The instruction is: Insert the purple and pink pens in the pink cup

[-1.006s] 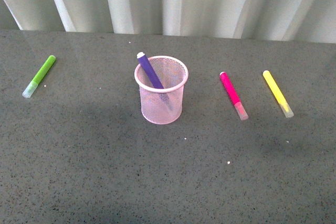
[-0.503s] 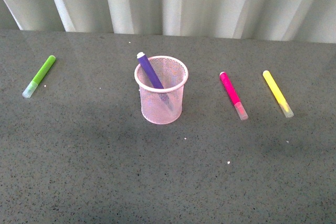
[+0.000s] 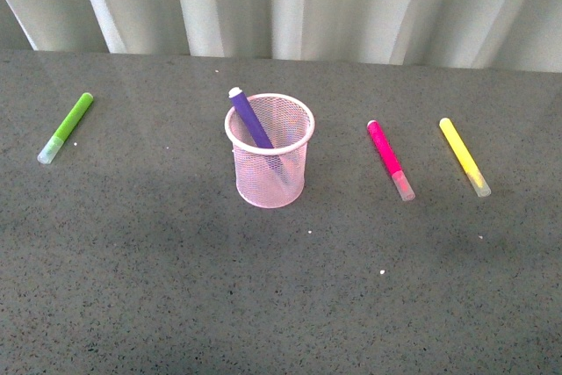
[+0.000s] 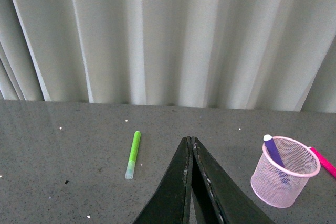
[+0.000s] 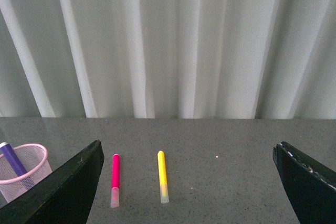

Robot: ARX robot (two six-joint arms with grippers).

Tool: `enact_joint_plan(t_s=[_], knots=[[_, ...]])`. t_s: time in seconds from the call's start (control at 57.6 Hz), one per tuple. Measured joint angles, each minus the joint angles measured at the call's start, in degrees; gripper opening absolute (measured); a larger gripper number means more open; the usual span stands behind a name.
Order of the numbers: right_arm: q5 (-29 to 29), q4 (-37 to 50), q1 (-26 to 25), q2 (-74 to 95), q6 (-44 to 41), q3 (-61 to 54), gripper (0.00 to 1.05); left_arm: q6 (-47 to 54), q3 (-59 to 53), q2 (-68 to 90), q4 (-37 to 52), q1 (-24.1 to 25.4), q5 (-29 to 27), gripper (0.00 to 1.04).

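Front camera: grey speckled table (image 3: 176, 287) with a pale pleated curtain (image 3: 307, 2) behind it. The pink cup (image 3: 263, 183) stands upright near the middle of the table, slightly left of centre. The purple pen (image 3: 249, 117) is inside it and leaning. Its white-tipped upper end pokes out over the far left part of the rim, and I can see its lower part through the mesh. The pink pen (image 3: 386, 154) is outside the cup, lying flat on the table to the cup's right and apart from it. Its clear cap points toward the robot and its coloured end points away. The yellow marker (image 3: 463, 155) lies further right, roughly parallel to the pink pen and not touching it, cap also at the near end. The green marker (image 3: 68, 126) lies well apart on the far left, cap at the near end. In the left wrist view, the left tool (image 4: 189, 141) has its two black fingers pressed together with no gap. It is off the table, with the green marker to one side and the cup with the purple pen to the other. In the right wrist view, the right tool (image 5: 188, 145) has its fingers spread wide apart and grips nothing. The pink pen and yellow marker show on the table between the two fingers, and the cup sits just beside one finger. Neither tool touches a pen or the cup.
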Motion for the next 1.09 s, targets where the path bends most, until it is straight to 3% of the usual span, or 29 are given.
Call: enact_joint_plan(t_s=[0.156,0.243,0.642,0.85,0.989,1.093], knots=[[0.00,0.00,0.00,0.00,0.00,0.00,0.98,0.00,0.00,-2.54,-2.60,0.00,-0.02,0.04],[0.00,0.00,0.00,0.00,0.00,0.00,0.98,0.00,0.02,-9.22,-11.17,0.00,0.02,0.04],[0.00,0.00,0.00,0.00,0.00,0.00,0.98,-0.04,0.02,-11.69,-12.13,0.00,-0.02,0.04],[0.00,0.13,0.00,0.00,0.31,0.00,0.98,-0.02,0.02,-11.69,-12.13,0.00,-0.02,0.39],[-0.11,17.92,-1.60,10.62,6.56,3.76,0.98,-0.02,0.02,-11.69,-12.13,0.00,-0.02,0.66],[3.85,35.58,-0.98,26.73,6.14,11.82,0.98,-0.02,0.02,-11.69,-12.13,0.00,-0.02,0.84]])
